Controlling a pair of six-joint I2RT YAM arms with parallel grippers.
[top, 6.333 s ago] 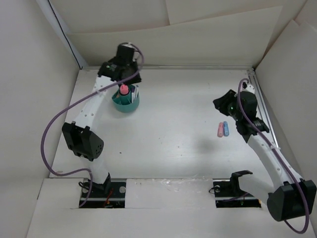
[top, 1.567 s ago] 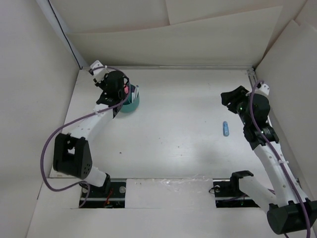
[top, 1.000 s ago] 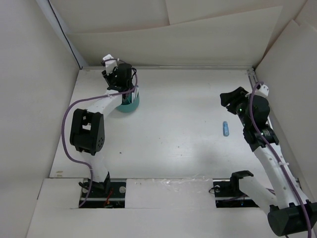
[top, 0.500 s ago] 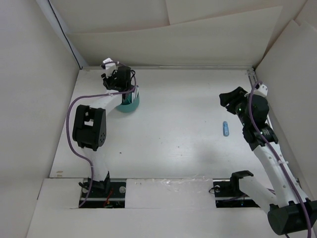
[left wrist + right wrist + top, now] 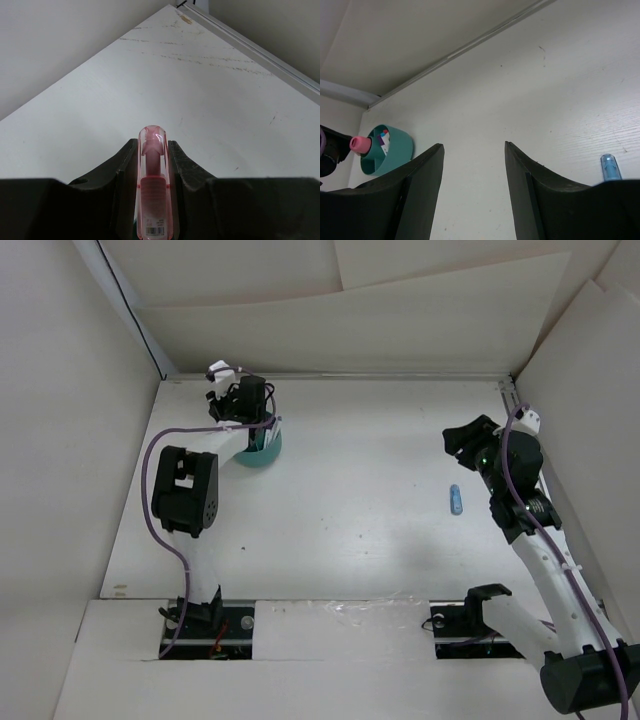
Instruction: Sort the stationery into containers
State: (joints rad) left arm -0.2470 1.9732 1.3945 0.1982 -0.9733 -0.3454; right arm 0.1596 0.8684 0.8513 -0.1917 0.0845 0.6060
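Pink piece [image 5: 153,200], lengthwise in left hand [image 5: 152,147], tip outward

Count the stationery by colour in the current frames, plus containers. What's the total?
Pink stubby piece: 1, clamped in the left gripper
Blue stubby piece: 1, lying on the table
Teal cup: 1
Larger pink item: 1, in the cup
Total: at least 4
Pen ends show inside the cup but are too small to count.

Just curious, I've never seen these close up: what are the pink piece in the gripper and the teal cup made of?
Pink piece: likely see-through tinted plastic, glossy; an inner core shows through its shell. Teal cup: probably opaque moulded plastic, smooth, evenly coloured.
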